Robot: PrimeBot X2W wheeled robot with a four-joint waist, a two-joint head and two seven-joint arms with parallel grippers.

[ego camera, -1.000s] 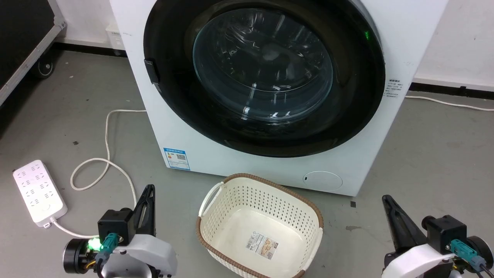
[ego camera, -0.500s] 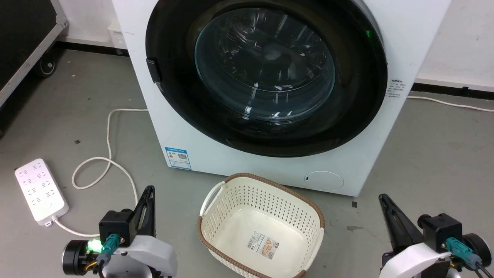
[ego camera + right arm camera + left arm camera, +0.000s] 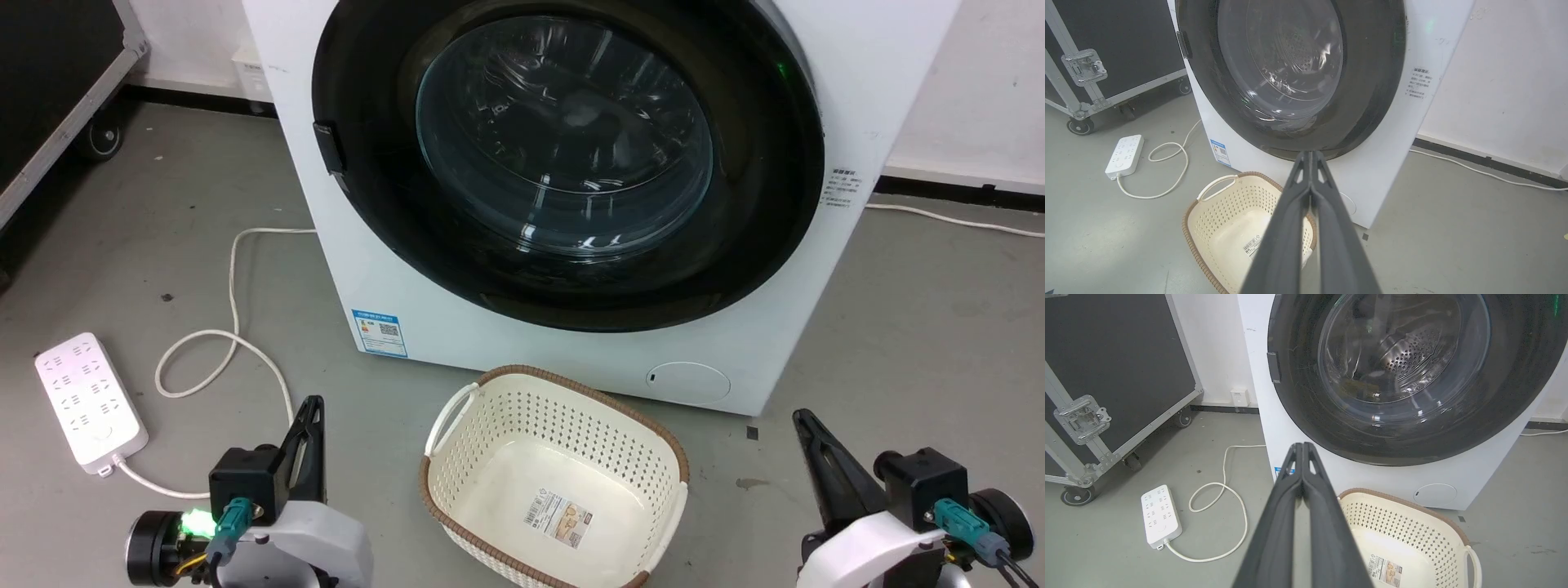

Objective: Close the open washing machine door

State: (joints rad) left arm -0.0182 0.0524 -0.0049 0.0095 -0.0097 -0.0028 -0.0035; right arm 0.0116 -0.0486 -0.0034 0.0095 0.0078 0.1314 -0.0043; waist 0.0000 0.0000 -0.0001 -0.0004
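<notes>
The washing machine door [image 3: 759, 204] lies flat against the front of the washing machine [image 3: 506, 335], its wide black rim ringing the bulging glass window [image 3: 563, 139]; whether it is latched cannot be told. A small dark handle piece [image 3: 329, 149] sits on the rim's left edge, and the perforated steel drum [image 3: 1408, 355] shows through the glass. The machine stands on a grey floor, filling the upper middle of the head view, with a blue sticker [image 3: 380, 332] low on its front at the left and a round white cover [image 3: 688, 381] low at the right. Just in front of it, close to its base, sits a cream perforated basket [image 3: 490, 408] with a brown rim and a paper label [image 3: 560, 516] on its bottom. To the left, a white power strip [image 3: 88, 402] lies on the floor, its looped white cord [image 3: 233, 269] running towards the machine, and a black wheeled case [image 3: 1118, 355] with metal edging stands farther left. The left gripper [image 3: 313, 406] hangs at the lower left and the right gripper [image 3: 802, 416] at the lower right, one on each side of the basket, both well apart from the door. Each has its two dark fingers pressed together with nothing between them.
</notes>
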